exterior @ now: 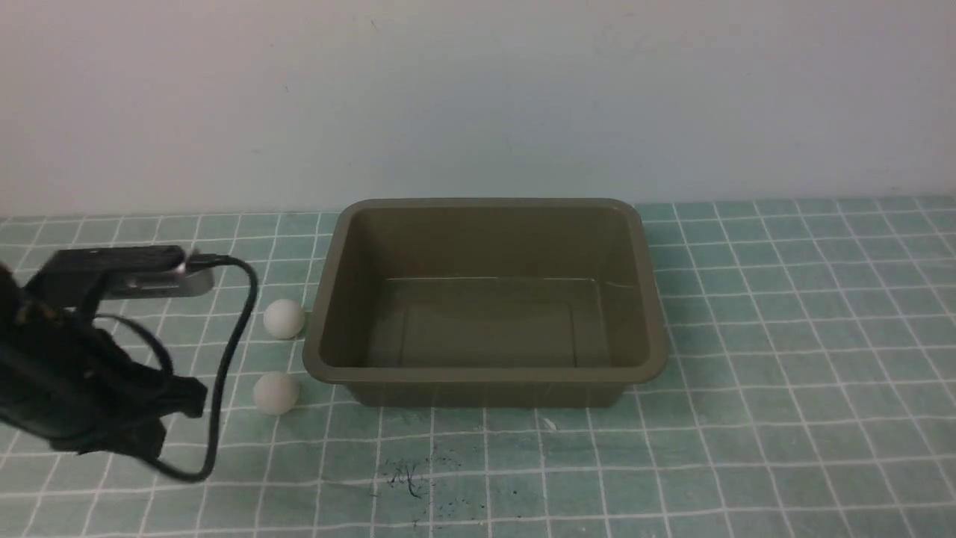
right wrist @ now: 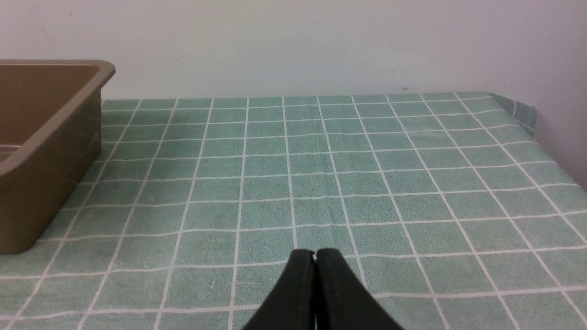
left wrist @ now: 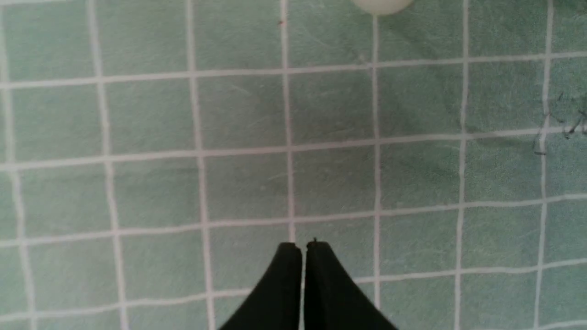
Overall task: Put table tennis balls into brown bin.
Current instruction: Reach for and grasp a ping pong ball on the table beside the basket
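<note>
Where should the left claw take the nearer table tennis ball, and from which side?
Across its equator, from straight above: the nearer ball is a smooth sphere lying on the cloth, and the brown bin stands close on its right. The left claw is shut, so open it first.

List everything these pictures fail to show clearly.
Front view: the arm's bulk covers the jaws of the left gripper.
Front view: the right gripper lies outside the frame.
Front view: far ball and near ball too small to show any print.
Left wrist view: the frame edge cuts a table tennis ball; which one, unclear.
Right wrist view: the frame edge cuts the brown bin.
</note>
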